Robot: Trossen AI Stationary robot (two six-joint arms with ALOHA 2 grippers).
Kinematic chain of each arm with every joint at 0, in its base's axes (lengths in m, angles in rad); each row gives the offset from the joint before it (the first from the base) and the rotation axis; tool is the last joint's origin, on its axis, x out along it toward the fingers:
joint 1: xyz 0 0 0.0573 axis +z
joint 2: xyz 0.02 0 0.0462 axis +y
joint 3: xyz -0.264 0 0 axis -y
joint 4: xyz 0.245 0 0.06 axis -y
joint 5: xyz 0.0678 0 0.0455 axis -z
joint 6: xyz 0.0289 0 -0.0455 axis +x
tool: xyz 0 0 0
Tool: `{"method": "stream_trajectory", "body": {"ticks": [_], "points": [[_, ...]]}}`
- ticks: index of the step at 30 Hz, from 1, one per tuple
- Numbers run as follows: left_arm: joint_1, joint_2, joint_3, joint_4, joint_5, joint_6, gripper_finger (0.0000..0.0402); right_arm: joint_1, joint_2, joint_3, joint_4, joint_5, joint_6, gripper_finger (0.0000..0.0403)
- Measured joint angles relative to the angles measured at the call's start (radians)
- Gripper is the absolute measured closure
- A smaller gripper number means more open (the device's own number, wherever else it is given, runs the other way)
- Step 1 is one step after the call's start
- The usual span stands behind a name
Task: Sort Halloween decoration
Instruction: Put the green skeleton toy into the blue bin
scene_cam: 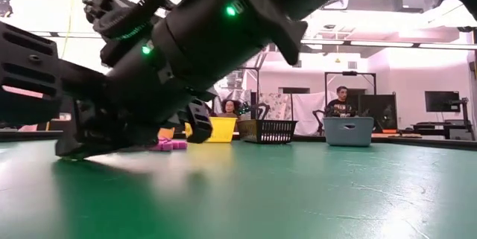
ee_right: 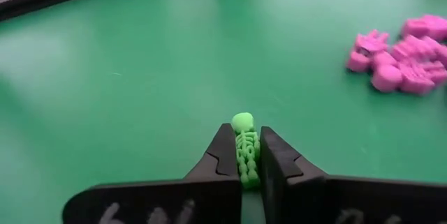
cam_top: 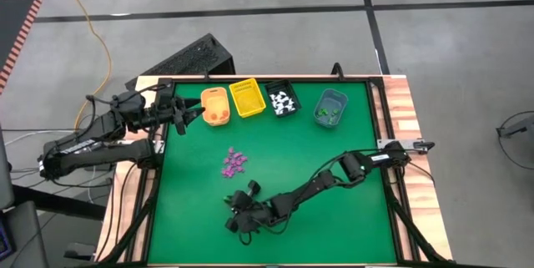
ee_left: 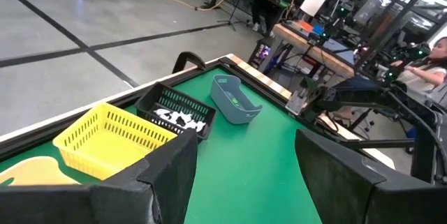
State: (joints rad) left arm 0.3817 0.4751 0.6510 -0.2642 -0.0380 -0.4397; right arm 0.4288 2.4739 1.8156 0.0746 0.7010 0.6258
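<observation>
Clearly a green skeleton trinket [ee_right: 244,147] sat pinched between the fingers of the right hand [ee_right: 244,155], its head poking out past the tips, low over the green worktop [cam_top: 334,201] at the lower centre of the high view; the pick step looked done, the carry not yet begun. A heap of purple trinkets [cam_top: 234,161] lay near it toward the frame's middle, unsorted. Along the upper edge stood four bins: an orange bin [cam_top: 215,106], a yellow bin [cam_top: 248,98], a black bin [cam_top: 282,99] with white pieces, and a grey-blue bin [cam_top: 330,108] with green pieces; by colour, the next move likely called for lifting clear and travelling to that grey-blue bin at upper right, releasing above it. The left hand [ee_left: 244,165] waited beside the orange bin, fingers spread apart and holding nothing.
</observation>
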Motion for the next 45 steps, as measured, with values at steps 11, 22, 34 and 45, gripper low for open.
{"method": "stream_trajectory", "body": {"ticks": [11,22,34,45], "points": [[0.000,0.000,0.000,0.000,0.000,-0.017,0.0170,-0.046,-0.015,0.033,-0.006,-0.021,-0.067,0.0378],[0.000,0.000,0.000,0.001,-0.007,-0.019,0.0170,-0.123,-0.117,0.020,-0.045,-0.066,-0.248,0.0378],[0.000,0.000,0.000,0.001,-0.029,-0.027,0.0170,-0.253,-0.182,-0.013,-0.056,-0.289,-0.392,0.0378],[0.000,0.000,0.000,0.001,-0.068,-0.036,0.0170,-0.384,-0.200,-0.014,-0.110,-0.506,-0.490,0.0378]]}}
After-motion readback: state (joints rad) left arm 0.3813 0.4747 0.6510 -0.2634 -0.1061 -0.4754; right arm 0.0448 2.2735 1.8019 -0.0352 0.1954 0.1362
